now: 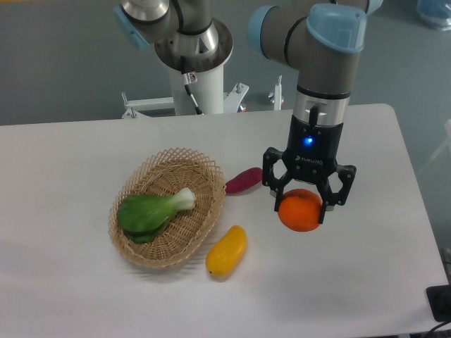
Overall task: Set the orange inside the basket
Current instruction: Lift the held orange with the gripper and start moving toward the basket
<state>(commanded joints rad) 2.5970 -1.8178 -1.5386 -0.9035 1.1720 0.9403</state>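
Pincer (pixel 303 209) clamped around the orange (pixel 299 213), right of the basket (pixel 204 236)

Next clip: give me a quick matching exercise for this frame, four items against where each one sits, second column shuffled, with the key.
Items:
1. orange
2. bok choy
3. yellow mango-like fruit
4. purple sweet potato

Places:
A. on the table just in front of the basket's right edge
B. between the fingers of the gripper
C. behind the basket's right rim, left of the gripper
D. lying inside the basket

Pairs: 1-B, 2-D, 3-A, 4-C
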